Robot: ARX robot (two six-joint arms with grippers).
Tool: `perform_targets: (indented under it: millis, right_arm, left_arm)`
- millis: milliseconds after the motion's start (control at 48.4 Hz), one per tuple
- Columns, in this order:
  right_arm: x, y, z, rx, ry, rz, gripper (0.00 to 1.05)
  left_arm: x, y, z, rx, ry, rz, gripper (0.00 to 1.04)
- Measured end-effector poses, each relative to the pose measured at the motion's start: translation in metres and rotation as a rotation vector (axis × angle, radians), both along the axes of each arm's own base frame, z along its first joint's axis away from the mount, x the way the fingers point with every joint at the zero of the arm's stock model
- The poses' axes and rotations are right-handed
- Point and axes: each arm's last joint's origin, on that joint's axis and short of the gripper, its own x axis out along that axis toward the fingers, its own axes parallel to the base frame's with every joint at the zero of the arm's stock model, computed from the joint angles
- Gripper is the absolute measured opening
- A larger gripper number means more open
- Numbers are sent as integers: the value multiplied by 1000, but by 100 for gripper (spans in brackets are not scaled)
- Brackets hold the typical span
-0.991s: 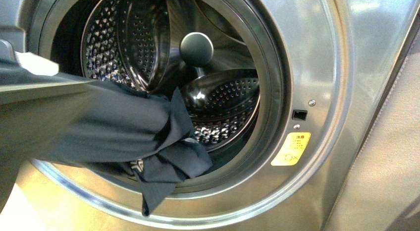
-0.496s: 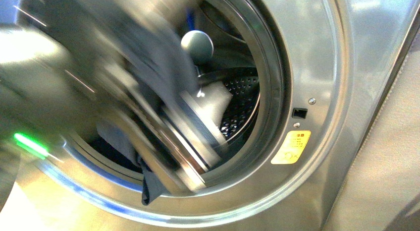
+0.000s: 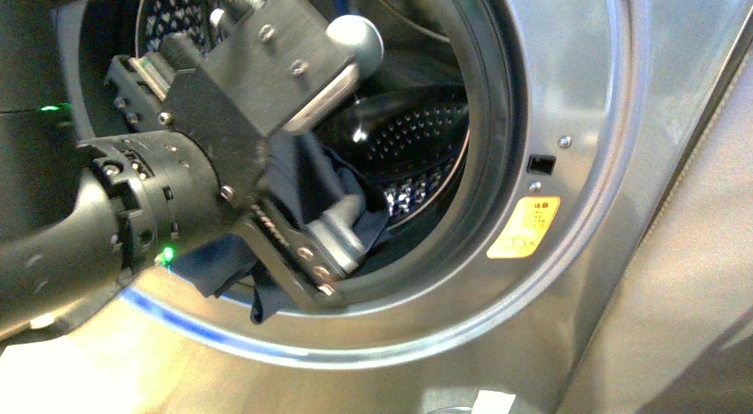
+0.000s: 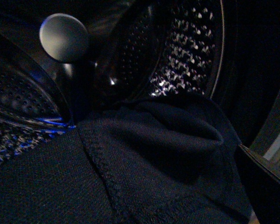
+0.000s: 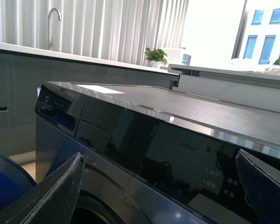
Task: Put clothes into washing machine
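The washing machine (image 3: 604, 121) is silver-grey, and its round porthole opens onto a shiny perforated drum (image 3: 417, 139). The clothes (image 3: 306, 179), dark navy fabric, lie bunched on the lower lip of the mouth. One end hangs out over the rim (image 3: 265, 300). My left gripper (image 3: 342, 156) reaches into the mouth just above the fabric, open, holding nothing. In the left wrist view the clothes (image 4: 144, 163) fill the lower half under the drum wall (image 4: 186, 51). My right gripper (image 5: 158, 191) is open and empty, facing the machine's dark control panel (image 5: 177, 149).
A grey round hub (image 3: 355, 41) stands at the drum's back. A latch hole (image 3: 539, 163) and a yellow sticker (image 3: 524, 227) sit on the door ring. Behind the machine's top (image 5: 200, 112) are a counter with a faucet (image 5: 53, 23) and a plant (image 5: 155, 56).
The left arm has swung into the porthole mouth from the left. The clothes, stretched in from the left a second ago, now lie slack on the lower lip.
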Motion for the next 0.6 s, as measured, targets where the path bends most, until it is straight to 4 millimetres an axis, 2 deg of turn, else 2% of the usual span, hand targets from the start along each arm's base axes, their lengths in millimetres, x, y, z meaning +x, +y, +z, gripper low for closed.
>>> perform_targets:
  millis: [145, 248, 310, 434, 599]
  right_arm:
    - [0, 0, 0, 0, 0, 0, 97]
    - [0, 0, 0, 0, 0, 0, 97]
    - [0, 0, 0, 0, 0, 0, 97]
    - [0, 0, 0, 0, 0, 0, 97]
    - [0, 0, 0, 0, 0, 0, 97]
  left_arm:
    - [3, 0, -6, -55, 184, -38, 98]
    - [1, 1, -4, -218, 319, -100, 98]
    - [-3, 2, 8, -352, 361, -175, 98]
    - [-11, 4, 23, -438, 374, -245, 98]
    - [-16, 5, 22, -442, 390, -253, 98]
